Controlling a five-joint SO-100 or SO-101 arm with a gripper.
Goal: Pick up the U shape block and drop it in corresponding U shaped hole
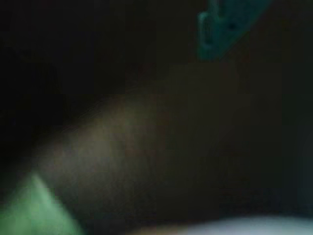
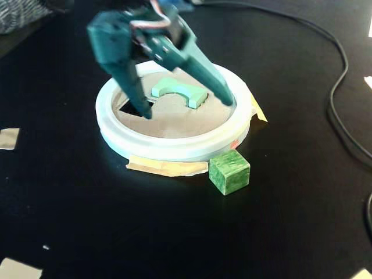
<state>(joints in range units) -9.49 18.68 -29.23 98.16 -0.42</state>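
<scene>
In the fixed view the U shape block [image 2: 177, 91], pale mint with its notch facing the front, lies on the tan disc [image 2: 174, 119] inside the white ring [image 2: 174, 145]. My teal gripper [image 2: 186, 106] is open and straddles the block, one fingertip on each side and neither touching it. A dark cutout [image 2: 129, 106] shows beside the left fingertip [image 2: 143, 110]. Too little of it shows to tell whether it is the U shaped hole. The wrist view is dark and blurred: a teal finger [image 1: 227, 24] at the top right, a pale green blur [image 1: 34, 215] at the bottom left.
A darker mottled green cube [image 2: 229, 171] stands on the black table just in front of the ring. Tan tape [image 2: 165, 167] sticks out under the ring. A black cable [image 2: 340, 99] runs along the right side. Paper scraps [image 2: 9, 138] lie near the left edge.
</scene>
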